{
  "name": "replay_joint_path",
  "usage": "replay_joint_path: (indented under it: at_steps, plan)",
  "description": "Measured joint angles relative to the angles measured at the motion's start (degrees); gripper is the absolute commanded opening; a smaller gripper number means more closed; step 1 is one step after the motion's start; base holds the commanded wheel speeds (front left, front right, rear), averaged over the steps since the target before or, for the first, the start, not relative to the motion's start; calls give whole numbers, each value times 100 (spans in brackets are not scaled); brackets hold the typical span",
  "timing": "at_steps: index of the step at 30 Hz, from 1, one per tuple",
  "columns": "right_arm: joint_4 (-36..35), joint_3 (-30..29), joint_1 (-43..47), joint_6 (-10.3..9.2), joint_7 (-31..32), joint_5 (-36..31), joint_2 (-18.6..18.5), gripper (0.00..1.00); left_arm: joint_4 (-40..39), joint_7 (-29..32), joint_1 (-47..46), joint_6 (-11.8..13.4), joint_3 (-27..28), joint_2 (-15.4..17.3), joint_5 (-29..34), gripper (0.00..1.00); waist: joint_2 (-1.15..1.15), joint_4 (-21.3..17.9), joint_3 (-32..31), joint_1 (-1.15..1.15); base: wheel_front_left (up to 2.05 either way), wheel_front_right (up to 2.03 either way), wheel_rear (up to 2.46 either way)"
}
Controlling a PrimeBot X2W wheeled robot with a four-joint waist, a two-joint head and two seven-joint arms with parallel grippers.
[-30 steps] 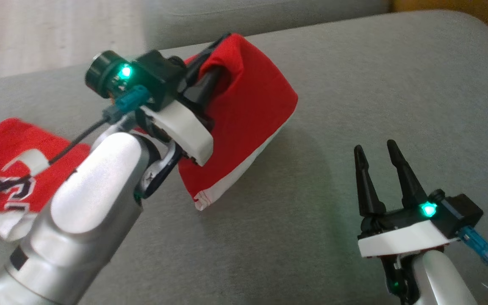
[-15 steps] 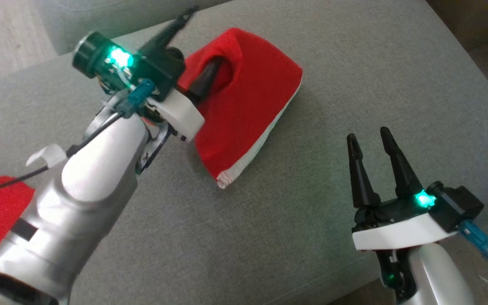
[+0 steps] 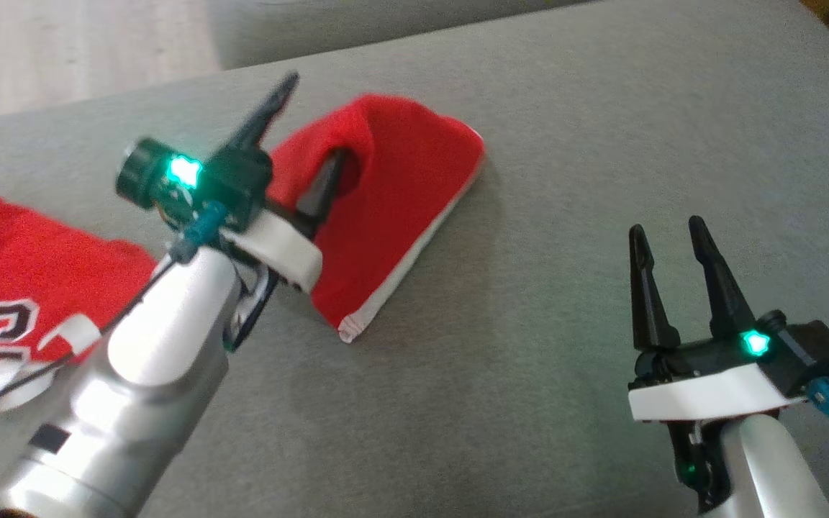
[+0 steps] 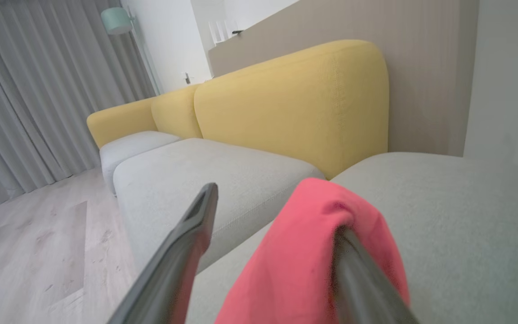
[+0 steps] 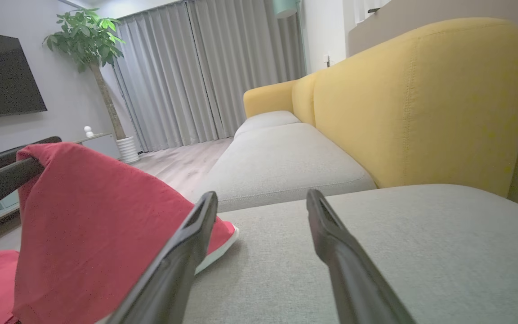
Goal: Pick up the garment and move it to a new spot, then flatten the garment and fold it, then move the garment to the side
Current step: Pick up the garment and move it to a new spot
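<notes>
nearest, the right gripper hangs just over the grey cushion, its fingers spread and bare, well apart from the cloth, just as it was a second ago. further in, the left gripper is where the change is. a second ago its fingers were pinched on a fold of the red garment; now they stand wide apart and grip nothing. one finger points clear into the air. the other sits under the fold, which drapes over it like a small tent; the left wrist view shows the same. another red garment, with its lettering, lies to the robot's left on the cushion. my reading: the fold has been let go, so this placing is nearly done, but the buried finger will have to slide out gently or it may drag the fold open. beyond stands the yellow sofa back.
</notes>
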Motion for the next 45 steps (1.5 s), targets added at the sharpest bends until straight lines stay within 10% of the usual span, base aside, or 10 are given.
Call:
replay_joint_path:
  at_steps: [10,27,45]
  plan:
    - [65,-25,36,0,0,-37,1,100,-27,103,138,-162,-281,14,-13,100,0,580,-250,-1,0,0,0]
    - [5,370,-47,0,0,368,0,100,137,248,-816,-478,-549,-549,-120,100,0,-345,-80,0,0,0,0]
    - [-26,360,-147,0,0,475,0,100,138,1376,-340,-720,-2835,1011,-1368,100,0,-148,170,0,0,0,0]
